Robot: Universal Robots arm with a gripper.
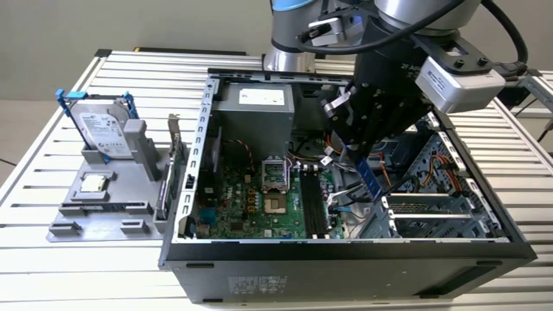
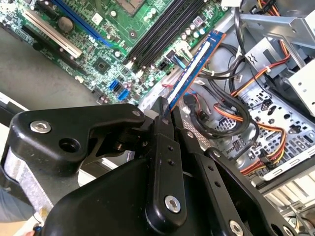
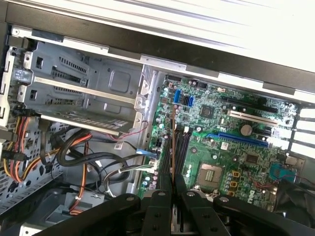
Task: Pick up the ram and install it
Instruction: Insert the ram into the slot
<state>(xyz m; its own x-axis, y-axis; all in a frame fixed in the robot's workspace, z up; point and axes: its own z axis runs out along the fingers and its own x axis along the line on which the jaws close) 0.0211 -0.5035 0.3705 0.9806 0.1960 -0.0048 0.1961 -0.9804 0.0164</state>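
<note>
ram (image 2: 197, 61) in gripper (image 2: 164, 114), apparently above cables beside slots (image 2: 167, 29)

Lab or workshop bench: slatted aluminium table (image 1: 52, 194), opened computer case (image 1: 346, 259), grey parts fixture (image 1: 103, 207) holding hard drive (image 1: 102, 133), robot arm overhead.

Arm comes in from the top of the exterior view, wrist angled down toward frame centre. Pincer (image 1: 367, 170) points downward, black fingers (image 3: 165, 189) drawn tight together (clamped on the ram (image 1: 370, 178), held edge-on). In both wrist views the finger linkages fill the lower frame.
</note>
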